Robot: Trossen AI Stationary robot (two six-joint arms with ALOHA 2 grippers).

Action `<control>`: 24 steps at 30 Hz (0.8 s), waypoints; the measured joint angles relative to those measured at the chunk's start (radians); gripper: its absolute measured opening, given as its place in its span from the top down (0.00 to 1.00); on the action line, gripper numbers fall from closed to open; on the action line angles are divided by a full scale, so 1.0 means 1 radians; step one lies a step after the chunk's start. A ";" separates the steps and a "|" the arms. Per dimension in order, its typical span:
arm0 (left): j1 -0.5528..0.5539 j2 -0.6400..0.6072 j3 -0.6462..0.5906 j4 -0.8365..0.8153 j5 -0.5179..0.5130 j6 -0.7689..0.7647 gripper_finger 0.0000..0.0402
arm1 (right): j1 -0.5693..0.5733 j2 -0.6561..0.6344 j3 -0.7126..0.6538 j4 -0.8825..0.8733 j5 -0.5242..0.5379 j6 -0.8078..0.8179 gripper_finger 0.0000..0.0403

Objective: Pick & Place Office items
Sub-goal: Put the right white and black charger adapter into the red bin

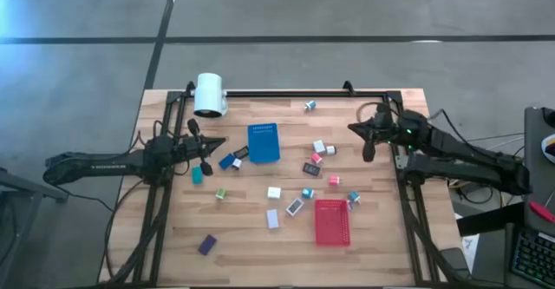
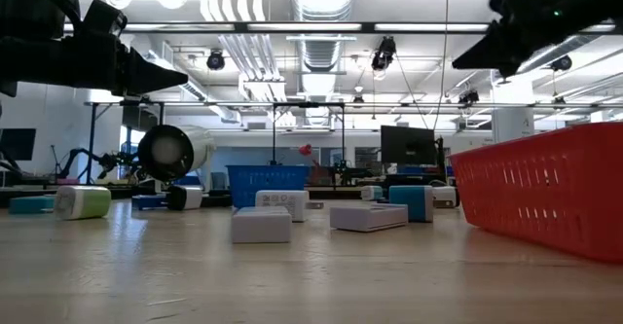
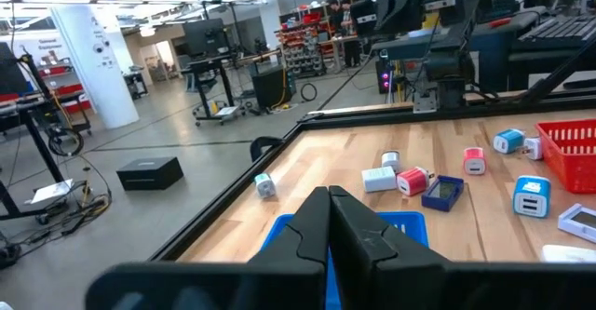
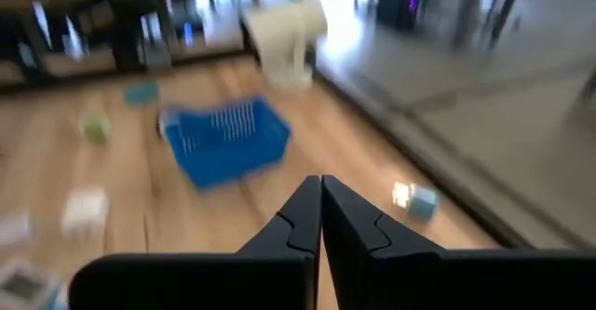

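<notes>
Two clenched, empty tools hover at the tabletop's (image 1: pixel 173 228) edges: left tool (image 1: pixel 214 141) beside the blue slotted plastic tray (image 1: pixel 263 142), right tool (image 1: pixel 360 129) opposite. Small blocky office items (image 1: pixel 274 193) lie scattered between trays (none inside). Spread your fingers first, descend squarely; the smooth little blocks would probably slide on the wood toward the red mesh tray (image 1: pixel 331 221).

A blue tray (image 1: pixel 264 142) lies near the middle of the wooden worktop (image 1: pixel 234 233), a red tray (image 1: pixel 331 221) nearer its front edge, and a white camera (image 1: pixel 209 95) sits at its back-left.
</notes>
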 joint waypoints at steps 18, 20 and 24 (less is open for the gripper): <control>0.000 0.000 0.000 0.000 0.000 -0.004 0.97 | -0.009 0.652 0.458 -0.454 0.002 -0.175 0.73; 0.000 0.000 0.000 0.000 -0.001 -0.007 0.97 | -0.014 0.709 0.496 -0.506 0.002 -0.191 0.66; 0.000 0.000 0.000 -0.005 -0.001 -0.008 0.97 | -0.016 0.812 0.552 -0.586 0.002 -0.228 0.54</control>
